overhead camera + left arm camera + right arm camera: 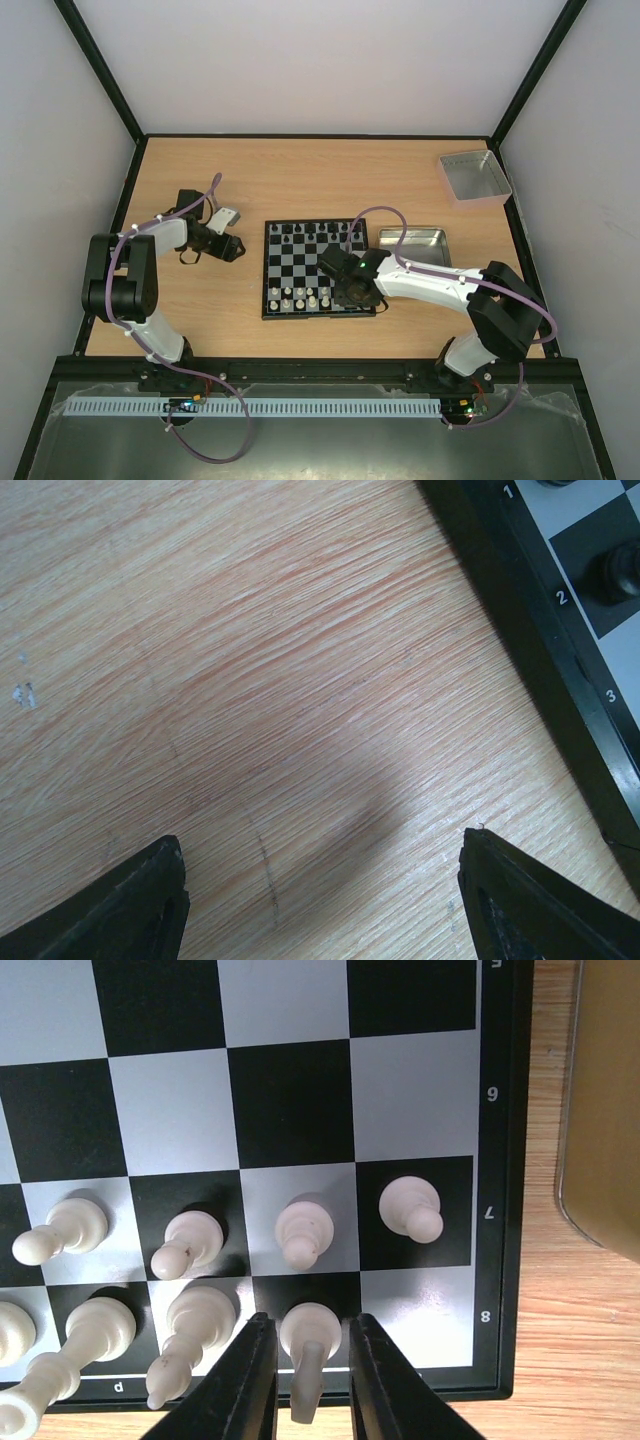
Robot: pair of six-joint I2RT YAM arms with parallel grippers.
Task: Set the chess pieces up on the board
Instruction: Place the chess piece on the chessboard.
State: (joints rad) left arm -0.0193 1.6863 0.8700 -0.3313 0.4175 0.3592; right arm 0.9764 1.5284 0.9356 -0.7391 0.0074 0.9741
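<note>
Glossy board point(495, 1260), smooth chess pieces point(410, 1208), grained wood table point(250, 680), metal tray point(435, 240)

Top view: light even and diffuse from overhead, white walls bright, no hard glare. The arms lay soft, faint shadows on the wooden table point(300, 170).

Left wrist view: wood grain is sharp. A broad soft-edged shadow lies across the middle. The fingertips point(130, 905) are near-black, underexposed and blurred.

Right wrist view: the board point(290, 1100) is crisp, with a pale sheen on its dark squares. White pieces point(410, 1208) cast short shadows tight against their bases. The top of the nearest piece point(308, 1345) is out of focus.
</note>
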